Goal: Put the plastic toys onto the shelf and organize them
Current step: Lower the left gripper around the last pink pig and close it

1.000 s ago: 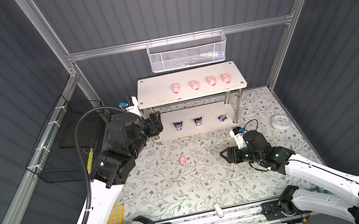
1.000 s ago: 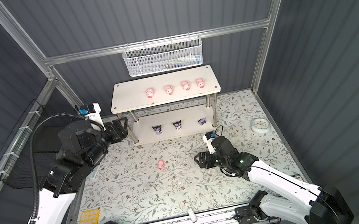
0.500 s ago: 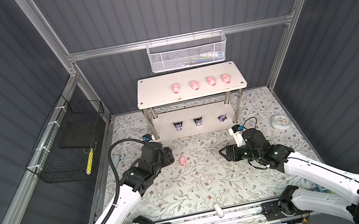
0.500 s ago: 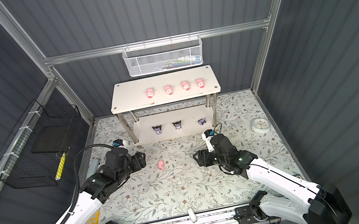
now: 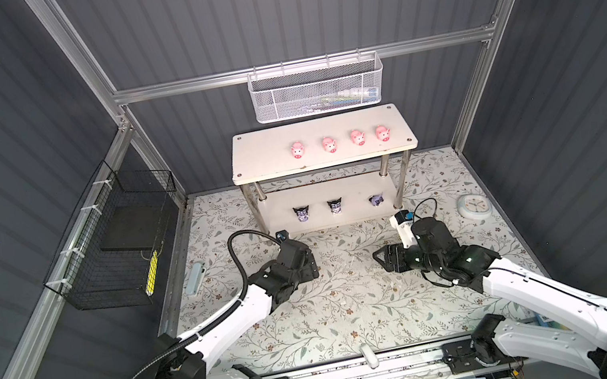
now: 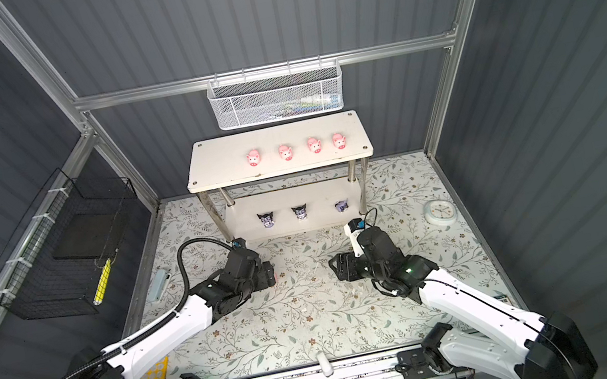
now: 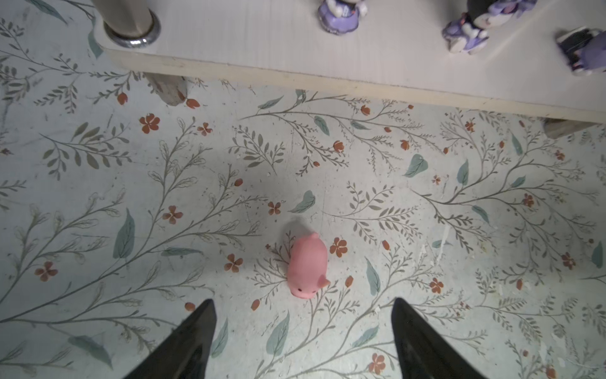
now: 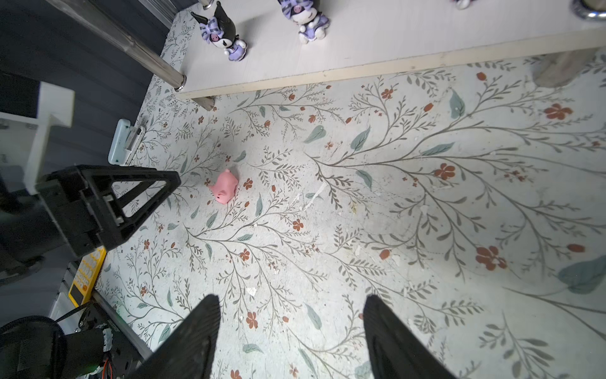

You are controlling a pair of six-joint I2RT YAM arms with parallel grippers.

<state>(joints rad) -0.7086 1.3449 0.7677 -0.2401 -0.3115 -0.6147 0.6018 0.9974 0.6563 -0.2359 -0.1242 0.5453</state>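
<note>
Reaches in low from the left, forearm stretched over the floral desk (image 7: 98, 229), left tool (image 7: 302, 300) spread wide and gripping nothing, pointed rightward. Hangs just short of the lone pink pig (image 7: 308, 267), down on the desk right ahead of the gap, snout toward the tool. Farther back on the shelf: four pink pigs (image 5: 298, 150) lined up on top, three black-and-purple figures (image 5: 301, 213) on the lower board. Over on the right, crouches low as well, right tool (image 8: 292, 297) open, empty, aimed leftward, well apart from that pig.
</note>
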